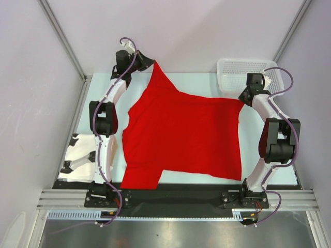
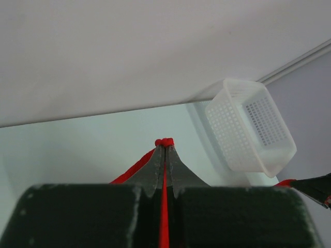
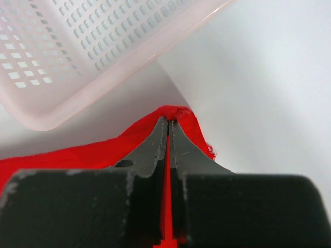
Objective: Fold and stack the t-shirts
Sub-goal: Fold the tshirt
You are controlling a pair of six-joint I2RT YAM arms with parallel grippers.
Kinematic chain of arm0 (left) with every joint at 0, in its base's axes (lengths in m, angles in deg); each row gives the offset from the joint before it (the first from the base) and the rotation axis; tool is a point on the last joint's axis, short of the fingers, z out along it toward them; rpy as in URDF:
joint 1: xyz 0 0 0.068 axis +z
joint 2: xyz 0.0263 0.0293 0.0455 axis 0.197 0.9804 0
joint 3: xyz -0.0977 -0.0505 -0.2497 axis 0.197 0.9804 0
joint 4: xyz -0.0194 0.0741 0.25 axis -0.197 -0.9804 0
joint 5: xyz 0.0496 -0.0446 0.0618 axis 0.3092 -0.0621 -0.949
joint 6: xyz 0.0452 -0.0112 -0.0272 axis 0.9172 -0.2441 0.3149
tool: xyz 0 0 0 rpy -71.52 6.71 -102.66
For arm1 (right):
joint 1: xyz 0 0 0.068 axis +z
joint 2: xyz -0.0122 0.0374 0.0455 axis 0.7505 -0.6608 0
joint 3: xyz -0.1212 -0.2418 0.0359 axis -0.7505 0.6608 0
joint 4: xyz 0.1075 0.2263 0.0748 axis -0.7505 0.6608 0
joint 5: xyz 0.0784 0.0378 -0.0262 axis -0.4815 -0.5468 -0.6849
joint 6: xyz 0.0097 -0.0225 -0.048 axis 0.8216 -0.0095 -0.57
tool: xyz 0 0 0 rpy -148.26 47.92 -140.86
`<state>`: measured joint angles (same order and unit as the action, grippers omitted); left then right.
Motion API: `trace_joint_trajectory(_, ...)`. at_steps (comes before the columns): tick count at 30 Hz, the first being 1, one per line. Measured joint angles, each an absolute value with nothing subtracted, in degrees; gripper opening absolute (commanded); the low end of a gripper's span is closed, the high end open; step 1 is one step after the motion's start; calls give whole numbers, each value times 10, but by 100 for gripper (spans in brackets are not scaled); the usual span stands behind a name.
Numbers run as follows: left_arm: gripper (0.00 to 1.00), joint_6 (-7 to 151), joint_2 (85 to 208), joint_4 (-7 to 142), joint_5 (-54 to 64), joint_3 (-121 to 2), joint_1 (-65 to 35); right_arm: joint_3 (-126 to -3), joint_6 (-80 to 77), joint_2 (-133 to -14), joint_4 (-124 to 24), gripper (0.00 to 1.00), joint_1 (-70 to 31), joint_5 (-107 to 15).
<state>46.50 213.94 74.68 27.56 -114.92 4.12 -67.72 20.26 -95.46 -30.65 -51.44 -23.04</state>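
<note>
Grip check: my left gripper [image 2: 165,147] and right gripper [image 3: 168,124] each clamp a far corner of the red t-shirt [image 1: 181,139] (cloth shows between both finger pairs). It lies spread mid-table [image 1: 196,82], with the white basket [image 1: 232,77] far right.

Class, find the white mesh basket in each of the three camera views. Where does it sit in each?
Top external: basket at the upper right.
Left wrist: basket right of centre.
Right wrist: basket fills the upper left.
Shared landmark: the red t-shirt, visible in all three.
</note>
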Motion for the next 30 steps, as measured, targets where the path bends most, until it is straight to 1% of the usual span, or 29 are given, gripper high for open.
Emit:
trace_joint_trajectory(3, 0, 465, 2134, 734, 273, -1145, 40, -678, 199, -955, -300, 0, -523, -246)
trace_joint_trajectory(6, 0, 465, 2105, 712, 267, -1112, 40, -692, 192, -960, -276, 0, -526, -266)
trace_joint_trajectory(10, 0, 468, 2027, 670, 242, -1036, 40, -731, 186, -977, -245, 0, -526, -301)
trace_joint_trajectory(15, 0, 481, 1892, 644, 223, -939, 40, -774, 182, -993, -189, 0, -526, -346)
trace_joint_trajectory(19, 0, 497, 1811, 611, 216, -905, 40, -778, 182, -994, -150, 0, -528, -365)
trace_joint_trajectory(24, 0, 515, 1710, 556, 192, -805, 43, -778, 182, -994, -98, 0, -538, -387)
trace_joint_trajectory(30, 0, 516, 1659, 519, 191, -714, 49, -770, 181, -991, -75, 0, -541, -407)
